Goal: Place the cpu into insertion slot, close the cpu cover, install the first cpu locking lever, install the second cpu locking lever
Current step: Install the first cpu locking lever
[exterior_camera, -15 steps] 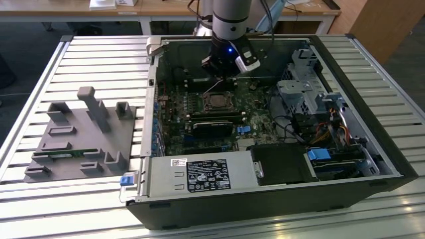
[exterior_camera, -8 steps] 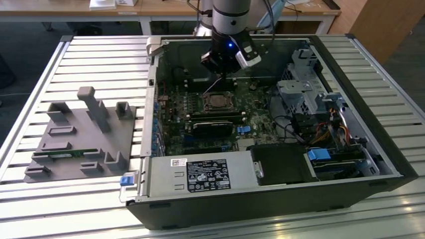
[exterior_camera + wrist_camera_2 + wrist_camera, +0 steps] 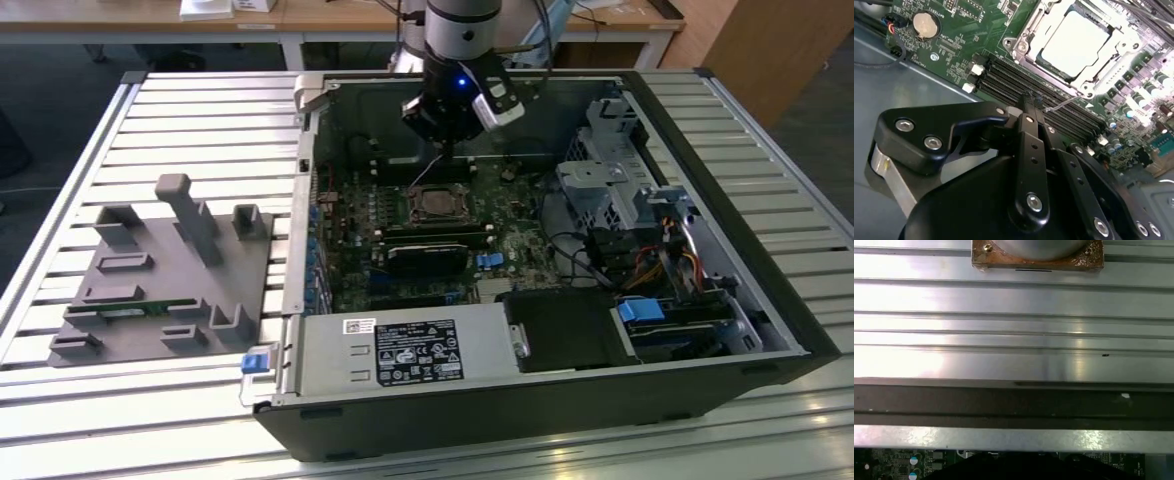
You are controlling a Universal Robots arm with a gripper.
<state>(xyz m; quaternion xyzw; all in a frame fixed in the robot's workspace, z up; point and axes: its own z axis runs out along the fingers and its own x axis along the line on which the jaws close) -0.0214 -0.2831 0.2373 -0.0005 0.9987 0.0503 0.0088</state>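
the pincer (image 3: 1033, 102) hangs inside the open computer case (image 3: 747, 300), its two fingers (image 3: 1026, 107) pressed together with nothing visibly between them, their tips just beside a thin locking lever (image 3: 1064, 103) that juts from the socket. the cpu (image 3: 1076, 42) already lies in the insertion slot (image 3: 435, 205), and the cpu cover (image 3: 1029, 40) seems folded down around it. judging from this, the risk is the tips sliding off the springy lever and scraping the memory slots (image 3: 1044, 95) or green motherboard (image 3: 954, 35), or the lever missing its hook. counted: one cpu, one cover, one lever clearly seen, four memory slots, one coin cell (image 3: 924, 24), one grey fixture tray (image 3: 160, 290) on the counter (image 3: 80, 150).
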